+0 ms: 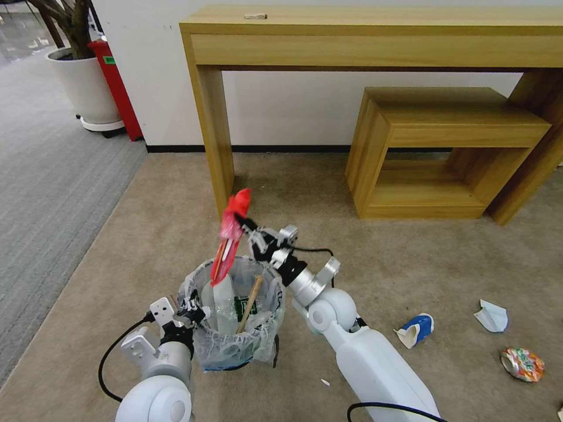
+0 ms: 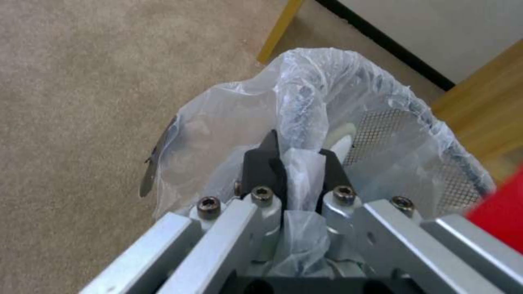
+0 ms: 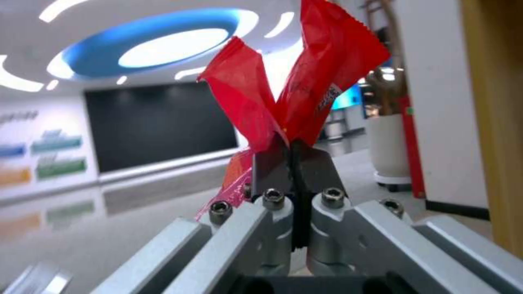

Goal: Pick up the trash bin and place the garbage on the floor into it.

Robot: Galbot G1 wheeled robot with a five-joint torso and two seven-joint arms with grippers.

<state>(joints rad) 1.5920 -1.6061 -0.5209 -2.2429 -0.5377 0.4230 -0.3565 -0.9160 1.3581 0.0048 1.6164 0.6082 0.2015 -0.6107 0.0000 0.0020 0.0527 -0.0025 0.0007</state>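
Observation:
The trash bin (image 1: 234, 346), black mesh lined with a crinkled whitish bag (image 2: 305, 106), hangs just above the beige floor (image 1: 410, 258). My left gripper (image 1: 190, 309) (image 2: 297, 161) is shut on its bagged rim. Inside stand a clear bottle (image 1: 221, 305) and a wooden stick (image 1: 249, 303). My right gripper (image 1: 241, 224) (image 3: 294, 157) is shut on a red wrapper (image 1: 231, 234) (image 3: 305, 85), held over the bin's far rim with its lower end hanging into the opening. Garbage on the floor to the right: a blue-white cup (image 1: 415, 329), a white scrap (image 1: 491, 316) and a crushed can (image 1: 522, 363).
A long wooden table (image 1: 375, 35) stands against the wall, its left leg (image 1: 216, 135) just behind the bin. A low wooden bench (image 1: 446, 152) sits under it at the right. At the far left are grey striped carpet, a white planter (image 1: 88, 88) and a red bin (image 1: 117, 88).

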